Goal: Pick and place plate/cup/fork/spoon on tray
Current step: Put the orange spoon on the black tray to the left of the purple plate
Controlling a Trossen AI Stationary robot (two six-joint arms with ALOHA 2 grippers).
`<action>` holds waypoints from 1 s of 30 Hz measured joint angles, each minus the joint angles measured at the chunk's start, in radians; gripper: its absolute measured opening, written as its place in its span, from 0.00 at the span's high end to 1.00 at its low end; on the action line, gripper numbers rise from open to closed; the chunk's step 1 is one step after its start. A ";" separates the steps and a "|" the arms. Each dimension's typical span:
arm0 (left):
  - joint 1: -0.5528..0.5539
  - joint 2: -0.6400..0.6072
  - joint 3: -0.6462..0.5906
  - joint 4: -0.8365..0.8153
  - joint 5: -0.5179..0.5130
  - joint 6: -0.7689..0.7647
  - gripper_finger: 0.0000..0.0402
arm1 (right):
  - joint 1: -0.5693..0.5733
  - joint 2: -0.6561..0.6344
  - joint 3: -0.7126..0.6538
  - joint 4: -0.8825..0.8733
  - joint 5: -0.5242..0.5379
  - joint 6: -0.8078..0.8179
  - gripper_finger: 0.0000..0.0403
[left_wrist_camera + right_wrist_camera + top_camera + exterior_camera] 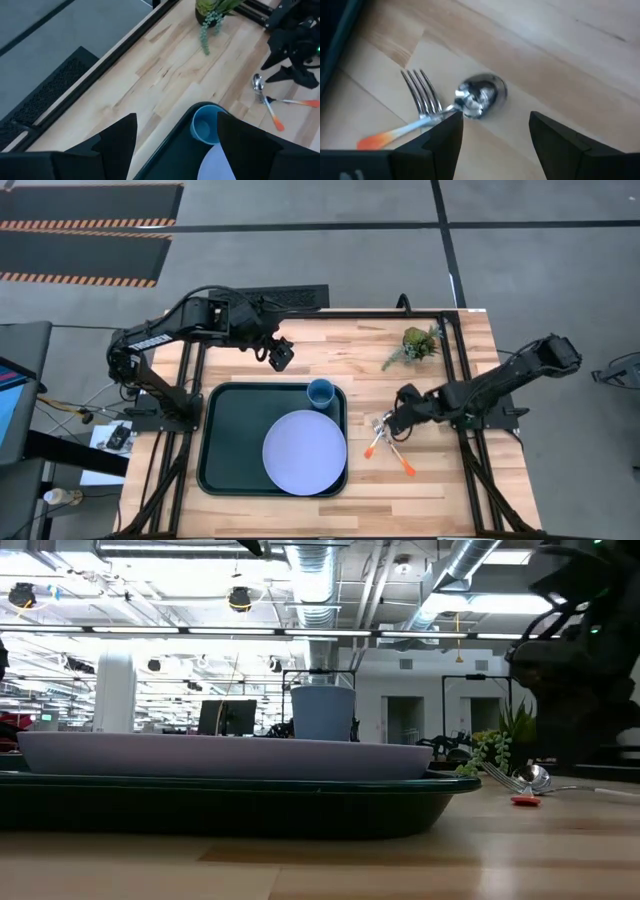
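Observation:
The dark green-black tray [230,440] lies on the table's left half. On it sit the lavender-blue plate [304,452] and, at its far right corner, the blue cup [321,393]. The fork [422,95] and the spoon [481,95] lie on the wood right of the tray, their metal necks crossing and their orange handles [402,463] apart. My right gripper [398,420] is open just above the spoon's bowl; in the right wrist view [495,127] its fingers stand on either side of it and touch nothing. My left gripper [282,355] is open and empty, raised beyond the tray's far edge.
A small potted plant [418,342] stands at the table's far right. Black frame rails [452,340] run along the table's far and right sides. Bare wood lies between the tray and the cutlery.

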 joint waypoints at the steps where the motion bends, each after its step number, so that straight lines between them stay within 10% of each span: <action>1: 0.000 0.000 0.000 -0.009 -0.001 0.005 0.36 | -0.017 0.001 0.000 0.002 -0.007 -0.020 0.37; 10: 0.003 0.000 0.000 -0.030 -0.036 0.024 0.36 | -0.097 0.072 0.000 0.062 -0.086 -0.142 0.42; 22: 0.003 0.000 0.000 -0.023 -0.047 0.026 0.36 | -0.106 0.102 0.001 0.117 -0.087 -0.147 0.95; 30: 0.004 0.000 0.000 -0.014 -0.037 0.012 0.36 | -0.125 0.038 0.019 0.081 -0.047 -0.156 0.99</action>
